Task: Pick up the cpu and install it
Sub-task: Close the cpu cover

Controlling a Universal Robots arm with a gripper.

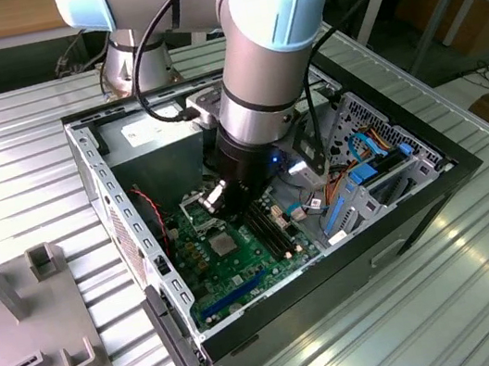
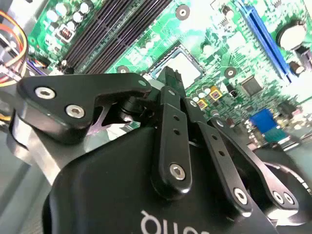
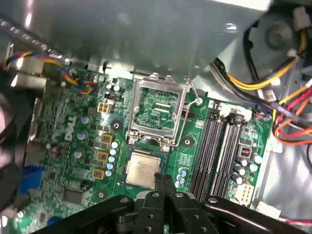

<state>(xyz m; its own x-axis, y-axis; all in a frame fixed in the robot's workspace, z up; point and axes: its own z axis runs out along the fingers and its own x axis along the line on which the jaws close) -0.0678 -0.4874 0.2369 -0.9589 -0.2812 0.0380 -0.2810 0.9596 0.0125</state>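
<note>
Progress check on this one: small flat square cpu [image 3: 143, 168] with the plain silver-grey metal top is already lying flat inside the black-framed square socket [image 3: 123, 166] on the green motherboard [image 3: 195, 146]. So I'm guessing the pick-up and the drop-in are both done. It's sitting level and square to the socket edges in both wrist views, with no corner riding up that I'm able to spot.

What's looking unfinished: the thin silver metal retention frame [image 3: 132, 109] is standing flipped open just beside the socket. Bare green board is showing through its window, so nothing is clamping the chip down yet.

The black jaws are looking pressed together, with nothing pinched between them. In the first wrist view their tips are hovering at the cpu's edge, on the side away from the open frame. I'm not able to tell whether they're touching the lid or hanging just above it.

As for the chip itself, the top is reading as a pale, matte silver-grey with a soft sheen, and no scratches are showing. Long black memory slots [image 3: 217, 146] are running alongside, near but apart. In the exterior view the grey robot arm [image 1: 270, 56] is reaching down into the open black computer case [image 1: 395, 238], which is lying on the ridged metal tabletop [image 1: 455, 317].
</note>
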